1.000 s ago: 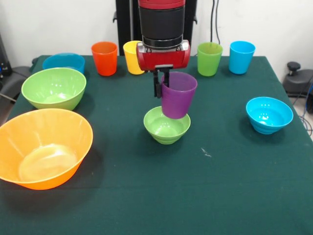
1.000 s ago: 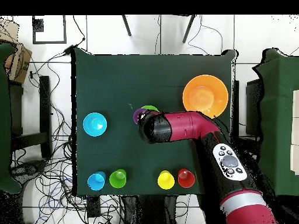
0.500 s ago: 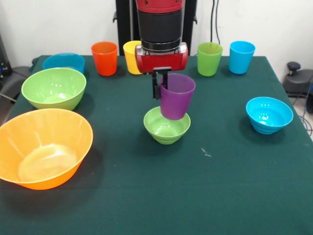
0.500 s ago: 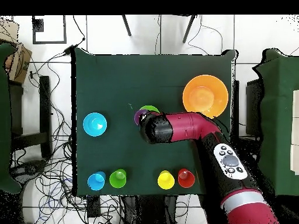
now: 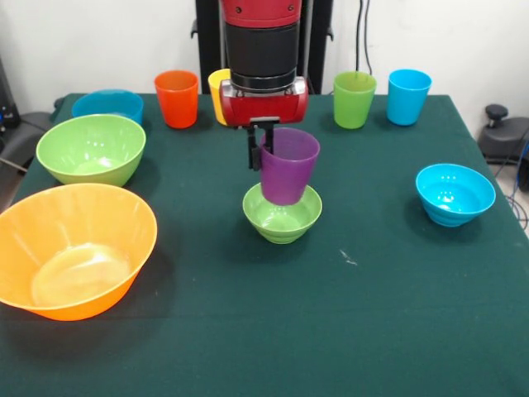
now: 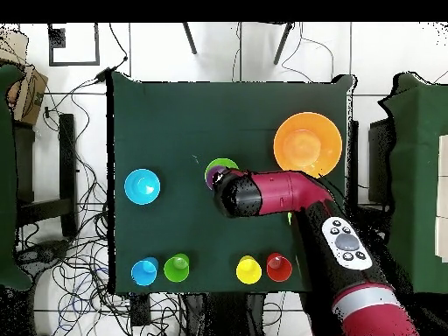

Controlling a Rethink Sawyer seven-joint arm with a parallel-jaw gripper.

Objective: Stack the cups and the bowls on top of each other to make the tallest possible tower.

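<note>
Front view, claw (image 5: pixel 263 145) gripping purple cup (image 5: pixel 287 166), over small green bowl (image 5: pixel 282 214)

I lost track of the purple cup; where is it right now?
In the front view the purple cup hangs mid-table in the gripper, upright, directly above the small green bowl.

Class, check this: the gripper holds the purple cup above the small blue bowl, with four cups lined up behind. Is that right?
Not quite. In the front view the gripper holds the purple cup above the small green bowl, not the blue one. The four cups behind are correct.
</note>
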